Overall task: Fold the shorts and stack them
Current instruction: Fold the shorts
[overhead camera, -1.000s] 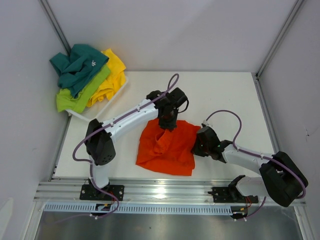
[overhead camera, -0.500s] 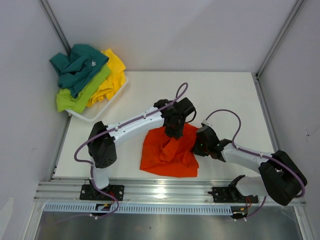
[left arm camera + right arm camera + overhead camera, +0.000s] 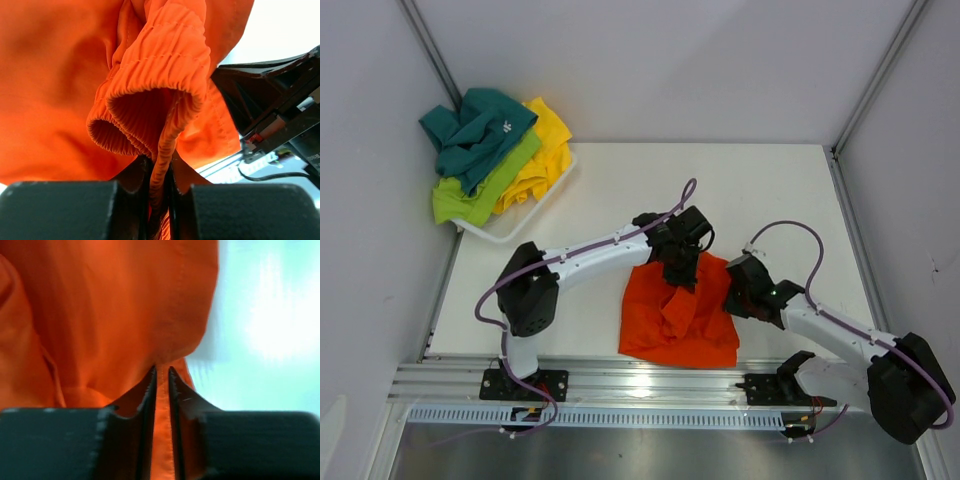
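Tabletop (image 3: 740, 190), white, carries everything. Orange shorts (image 3: 685, 320) lie bunched near its front edge, between the two arms, creased and puckered down the middle. At the far left corner sits a white tray (image 3: 510, 228), heaped with a teal pair (image 3: 475, 135) on top, a lime-green pair (image 3: 480, 185) and a yellow pair (image 3: 545, 150). The left gripper (image 3: 682, 272) is at the orange shorts' far edge, fingers clamped on the ribbed elastic waistband (image 3: 165, 65), which curls into a loop above them. The right gripper (image 3: 732, 290), at the garment's right side, pinches a stitched hem (image 3: 162, 440) between nearly closed fingers.
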You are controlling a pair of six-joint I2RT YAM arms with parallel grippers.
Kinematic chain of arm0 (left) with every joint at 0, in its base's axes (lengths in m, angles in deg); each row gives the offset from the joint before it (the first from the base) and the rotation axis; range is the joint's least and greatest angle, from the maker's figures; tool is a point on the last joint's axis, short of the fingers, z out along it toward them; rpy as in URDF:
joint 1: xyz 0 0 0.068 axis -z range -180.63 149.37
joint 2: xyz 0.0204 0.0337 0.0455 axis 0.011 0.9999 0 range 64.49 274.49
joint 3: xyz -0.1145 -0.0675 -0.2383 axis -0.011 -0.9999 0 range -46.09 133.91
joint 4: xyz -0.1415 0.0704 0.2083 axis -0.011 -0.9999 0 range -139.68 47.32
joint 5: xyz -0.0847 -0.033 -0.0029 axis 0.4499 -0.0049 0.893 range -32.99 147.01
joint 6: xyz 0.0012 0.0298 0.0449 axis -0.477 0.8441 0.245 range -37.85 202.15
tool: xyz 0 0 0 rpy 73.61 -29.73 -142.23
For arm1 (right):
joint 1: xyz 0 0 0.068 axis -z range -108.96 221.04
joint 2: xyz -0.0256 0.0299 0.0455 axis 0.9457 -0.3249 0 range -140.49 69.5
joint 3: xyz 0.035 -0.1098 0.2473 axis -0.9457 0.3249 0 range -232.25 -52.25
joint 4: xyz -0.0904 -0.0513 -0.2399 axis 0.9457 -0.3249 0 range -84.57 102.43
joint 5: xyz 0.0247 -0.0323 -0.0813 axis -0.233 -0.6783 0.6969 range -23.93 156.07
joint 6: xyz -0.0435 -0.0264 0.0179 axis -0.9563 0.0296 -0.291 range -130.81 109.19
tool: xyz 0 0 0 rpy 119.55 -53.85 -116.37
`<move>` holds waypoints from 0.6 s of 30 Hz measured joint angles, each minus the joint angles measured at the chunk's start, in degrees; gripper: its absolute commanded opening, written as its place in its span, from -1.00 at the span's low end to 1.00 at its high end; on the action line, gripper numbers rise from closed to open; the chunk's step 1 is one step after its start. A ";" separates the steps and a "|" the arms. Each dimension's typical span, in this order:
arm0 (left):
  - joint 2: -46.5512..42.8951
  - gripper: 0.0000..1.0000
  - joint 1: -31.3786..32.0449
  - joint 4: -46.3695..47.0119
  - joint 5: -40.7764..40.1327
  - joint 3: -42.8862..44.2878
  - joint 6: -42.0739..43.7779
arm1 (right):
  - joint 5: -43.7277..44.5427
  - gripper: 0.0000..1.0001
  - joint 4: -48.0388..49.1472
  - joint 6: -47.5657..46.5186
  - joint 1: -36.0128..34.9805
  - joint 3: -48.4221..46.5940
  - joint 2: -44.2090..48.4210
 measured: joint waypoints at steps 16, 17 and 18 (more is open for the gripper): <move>1.60 0.57 0.20 10.47 9.44 -3.63 -3.08 | 1.73 -0.29 -5.35 -0.74 3.69 0.04 2.56; 1.11 0.57 0.20 11.19 10.29 -3.80 -3.08 | 1.75 -0.29 -5.64 -0.79 4.04 0.04 2.82; 0.55 0.57 0.22 11.72 10.97 -4.04 -3.08 | 1.86 -0.28 -5.95 -0.81 4.28 0.04 3.08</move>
